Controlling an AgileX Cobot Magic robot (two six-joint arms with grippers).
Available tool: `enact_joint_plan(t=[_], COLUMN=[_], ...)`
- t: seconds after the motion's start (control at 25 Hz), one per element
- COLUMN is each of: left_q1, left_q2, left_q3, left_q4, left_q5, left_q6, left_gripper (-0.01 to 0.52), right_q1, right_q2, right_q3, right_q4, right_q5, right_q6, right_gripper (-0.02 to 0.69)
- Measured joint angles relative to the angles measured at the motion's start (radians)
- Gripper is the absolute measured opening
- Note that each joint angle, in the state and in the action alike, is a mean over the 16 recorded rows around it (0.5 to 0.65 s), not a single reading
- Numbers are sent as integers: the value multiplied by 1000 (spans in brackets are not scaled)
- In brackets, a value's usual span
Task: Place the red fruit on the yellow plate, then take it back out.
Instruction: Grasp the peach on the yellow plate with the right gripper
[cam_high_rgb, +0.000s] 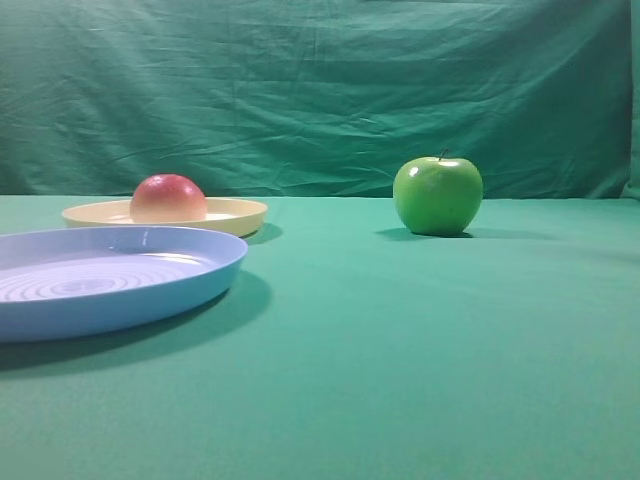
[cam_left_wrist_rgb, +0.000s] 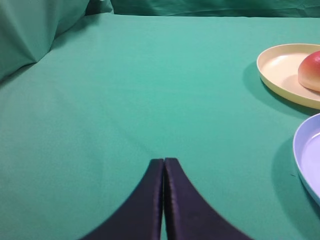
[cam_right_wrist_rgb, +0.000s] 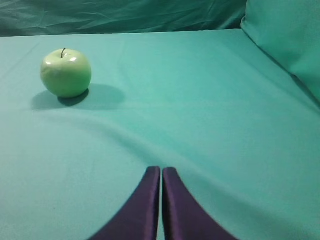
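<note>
Nearest in the high view, the blue plate (cam_high_rgb: 100, 280) lies at left; behind it the red fruit (cam_high_rgb: 168, 198) sits on the yellow plate (cam_high_rgb: 235, 214), with the green apple (cam_high_rgb: 437, 195) well apart to the right. Both the left gripper (cam_left_wrist_rgb: 164, 161) and the right gripper (cam_right_wrist_rgb: 161, 170) have fingers pressed together, holding nothing, above the green cloth (cam_high_rgb: 400, 350).

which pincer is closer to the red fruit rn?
Left. The left pincer is shut, with the red fruit on the yellow plate ahead to its right. The right pincer sees only the green apple.
</note>
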Motion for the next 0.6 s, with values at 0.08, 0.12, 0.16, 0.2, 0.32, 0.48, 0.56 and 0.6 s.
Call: enact_joint_plan(t=[0.08,0.12,0.16,0.2,0.32,0.48,0.56,0.6], left_q1=[0,0,0,0,0,0,0,0], left_q2=[0,0,0,0,0,0,0,0], left_q3=[0,0,0,0,0,0,0,0], left_q4=[0,0,0,0,0,0,0,0], left_q5=[0,0,0,0,0,0,0,0], left_q6=[0,0,0,0,0,0,0,0], left_gripper=[0,0,0,0,0,0,0,0], right_q1=[0,0,1,2,11,36,53,62], right_q2=[1,3,6,12,41,116,168,196], right_q3=[-7,-15,-25,-38,-94,-208,-279,-317], right_q4=[3,5,7,8,13,22,30,35], right_q5=[-9,-13,-16,-17,-13,19,52,72], right_q6=[0,1,1,1,2,-8,-21,-30], right_gripper=[0,0,0,0,0,0,0,0])
